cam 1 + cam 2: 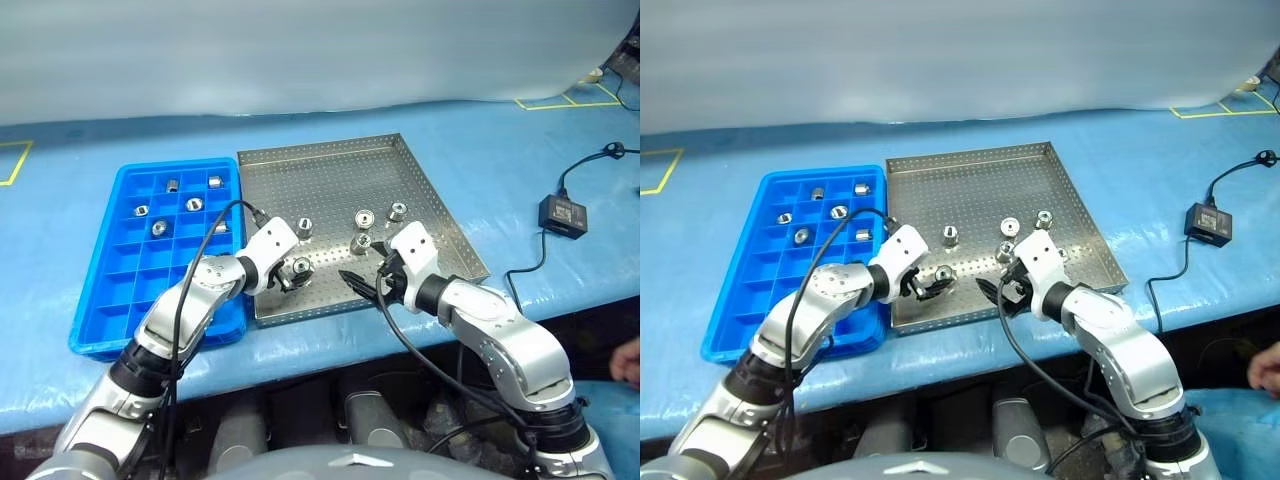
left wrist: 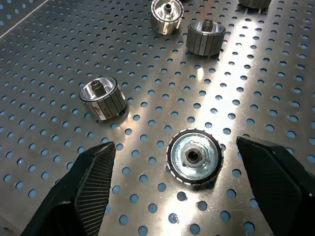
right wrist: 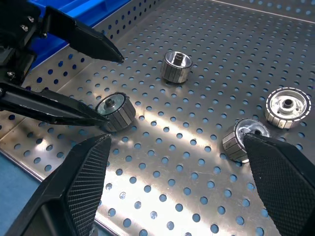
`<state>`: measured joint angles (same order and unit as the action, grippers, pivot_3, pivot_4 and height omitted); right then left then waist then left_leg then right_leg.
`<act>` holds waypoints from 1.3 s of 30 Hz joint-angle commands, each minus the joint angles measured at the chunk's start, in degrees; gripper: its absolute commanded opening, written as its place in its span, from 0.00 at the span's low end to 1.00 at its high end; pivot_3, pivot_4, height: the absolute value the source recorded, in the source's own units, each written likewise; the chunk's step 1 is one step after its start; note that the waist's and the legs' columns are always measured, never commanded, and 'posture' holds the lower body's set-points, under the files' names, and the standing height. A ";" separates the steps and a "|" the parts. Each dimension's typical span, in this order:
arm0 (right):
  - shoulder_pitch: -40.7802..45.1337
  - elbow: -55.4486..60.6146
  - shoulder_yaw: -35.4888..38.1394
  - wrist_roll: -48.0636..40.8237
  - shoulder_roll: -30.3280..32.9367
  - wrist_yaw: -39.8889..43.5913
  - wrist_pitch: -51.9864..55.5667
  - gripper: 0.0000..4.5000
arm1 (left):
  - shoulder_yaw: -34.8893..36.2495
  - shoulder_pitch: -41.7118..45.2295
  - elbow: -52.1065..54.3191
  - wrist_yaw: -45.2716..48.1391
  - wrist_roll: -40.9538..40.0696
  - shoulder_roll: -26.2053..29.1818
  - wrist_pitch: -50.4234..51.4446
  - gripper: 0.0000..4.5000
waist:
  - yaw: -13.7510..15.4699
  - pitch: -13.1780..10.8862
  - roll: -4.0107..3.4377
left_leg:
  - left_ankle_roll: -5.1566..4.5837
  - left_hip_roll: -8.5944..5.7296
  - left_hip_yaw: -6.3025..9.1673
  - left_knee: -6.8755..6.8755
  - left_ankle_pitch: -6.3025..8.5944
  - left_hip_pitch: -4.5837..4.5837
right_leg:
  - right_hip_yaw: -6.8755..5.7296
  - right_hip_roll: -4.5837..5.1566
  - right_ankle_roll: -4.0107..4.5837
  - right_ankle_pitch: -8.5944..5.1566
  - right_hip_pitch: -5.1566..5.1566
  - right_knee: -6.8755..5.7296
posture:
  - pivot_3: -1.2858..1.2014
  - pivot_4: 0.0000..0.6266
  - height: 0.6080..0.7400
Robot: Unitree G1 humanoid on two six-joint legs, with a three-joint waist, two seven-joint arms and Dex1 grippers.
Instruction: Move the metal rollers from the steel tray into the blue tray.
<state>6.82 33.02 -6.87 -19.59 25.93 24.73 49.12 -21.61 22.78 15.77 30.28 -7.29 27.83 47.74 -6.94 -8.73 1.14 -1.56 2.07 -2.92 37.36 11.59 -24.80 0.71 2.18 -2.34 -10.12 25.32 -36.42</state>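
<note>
left gripper (image 1: 293,275) open around metal roller (image 2: 194,156), steel tray (image 1: 330,180)

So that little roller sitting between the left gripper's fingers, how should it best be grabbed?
Probably by its ribbed round wall, from above. The roller lies flat on the steel tray, hole facing up, so only its sides offer grip. The left gripper is open with a finger on each side, and no other roller crowds it.
</note>
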 commanded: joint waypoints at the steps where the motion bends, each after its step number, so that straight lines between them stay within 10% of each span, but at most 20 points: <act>1: -0.15 2.98 0.21 0.01 -0.56 -0.75 -1.22 1.00 | -1.25 1.45 -0.53 0.63 1.25 -0.28 1.33 0.95 | -0.63 0.00 0.00 | 0.00 0.00 0.01 0.00 0.00 0.00 | 0.00 0.00 0.00 0.00 0.00 -0.02 | 0.42 0.24 1.00; 5: -0.10 3.07 0.14 0.04 -0.65 -1.01 -1.13 1.00 | -1.83 2.00 -2.20 0.02 2.19 -0.71 2.99 0.91 | -1.35 0.00 0.00 | 0.00 0.00 0.00 0.00 0.00 0.04 | 0.03 0.00 0.01 -0.01 0.03 -0.11 | 0.42 0.24 1.00; 15: 0.04 2.99 -0.02 0.41 -0.52 -1.35 -1.05 1.00 | -0.78 1.74 -3.22 -0.74 3.05 -1.90 2.95 0.40 | -2.40 0.00 0.00 | 0.01 -0.01 0.02 0.10 -0.01 0.11 | 0.06 0.01 0.06 -0.05 0.05 -0.36 | 0.41 0.24 1.00; 39: 6.71 -1.28 -2.12 -7.77 -1.11 12.05 -4.12 1.00 | 26.56 -9.13 20.24 -16.63 -0.15 -7.79 13.95 0.39 | 0.66 -0.04 0.07 | 0.01 0.00 0.15 0.11 -0.01 0.16 | 0.07 -0.10 0.07 -0.06 0.02 -0.41 | 0.53 0.24 1.00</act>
<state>12.55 31.52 -9.21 -25.59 25.18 35.31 46.41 1.11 13.85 32.15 17.94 -9.37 20.93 59.69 -6.28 -8.77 1.21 -1.55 2.07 -2.75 37.47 11.58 -24.65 0.77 2.07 -2.27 -10.18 25.33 -36.82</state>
